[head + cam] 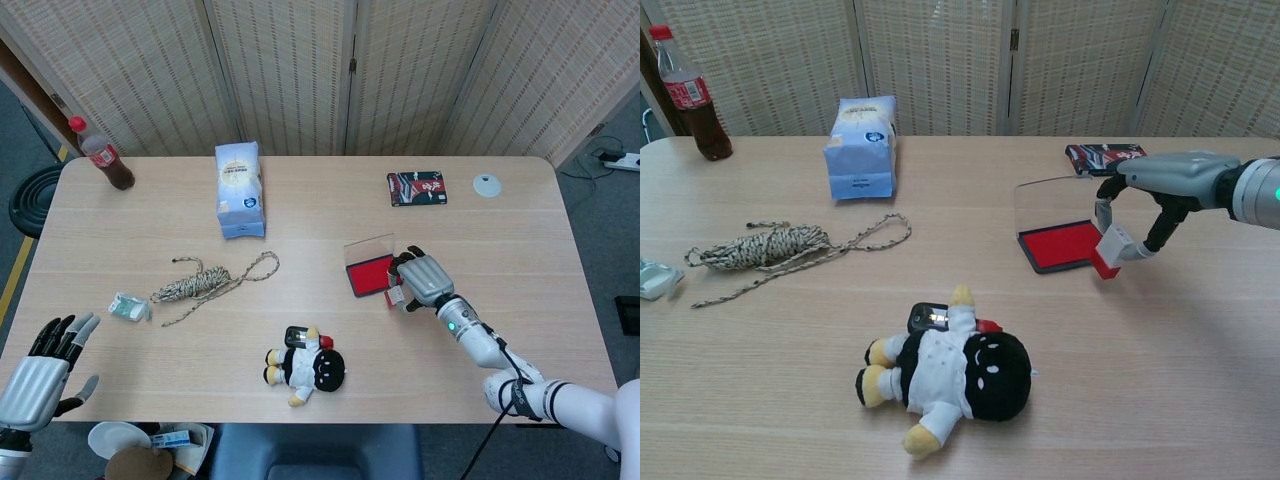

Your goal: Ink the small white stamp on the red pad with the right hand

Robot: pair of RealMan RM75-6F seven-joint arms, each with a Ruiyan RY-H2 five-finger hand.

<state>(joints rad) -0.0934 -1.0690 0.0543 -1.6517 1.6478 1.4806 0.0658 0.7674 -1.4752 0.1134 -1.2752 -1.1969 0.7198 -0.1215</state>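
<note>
Table [300, 205] | my right hand [1170, 180] palm-down, pinching small white stamp [1114, 243] | red pad [1062, 245] just left | left hand [45, 365] spread, idle

Right hand [1160, 200] palm-down, arm extended over the table, fingers curled in a pinch grip; left hand [45, 365] at the near left edge, fingers spread, holding nothing.

The ink pad [1063, 246] is bright red in a dark frame. The stamp [1110, 249] is white with a red base. The right hand [1167, 183] is grey and black.
</note>
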